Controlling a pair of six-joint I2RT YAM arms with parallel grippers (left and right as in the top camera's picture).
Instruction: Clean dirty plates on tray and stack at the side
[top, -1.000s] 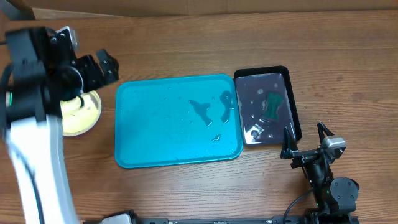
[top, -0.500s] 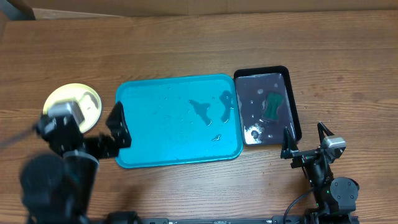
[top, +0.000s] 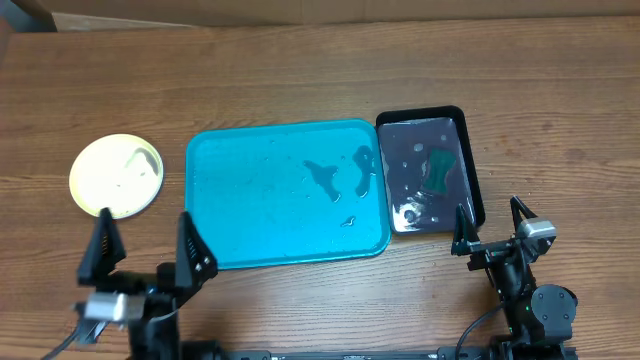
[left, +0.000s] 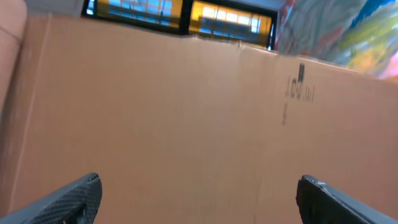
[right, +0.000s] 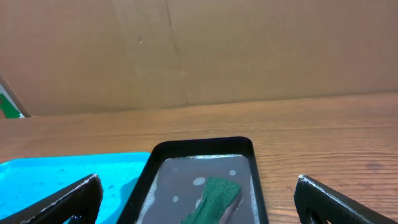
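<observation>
The left gripper (top: 144, 222) and right gripper (top: 488, 212) are held well above the surface's (top: 300, 70) near edge, fingers spread wide, empty.

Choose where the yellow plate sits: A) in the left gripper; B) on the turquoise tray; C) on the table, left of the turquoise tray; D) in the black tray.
C: the yellow plate rests on the table, apart from and left of the turquoise tray.

Wooden bench (top: 320, 60) carrying three things.
A yellow plate (top: 116, 176) lies at the left, the turquoise tray (top: 240, 200) sits mid-bench, and a smaller black tray (top: 420, 113) is just beside its right edge.
</observation>
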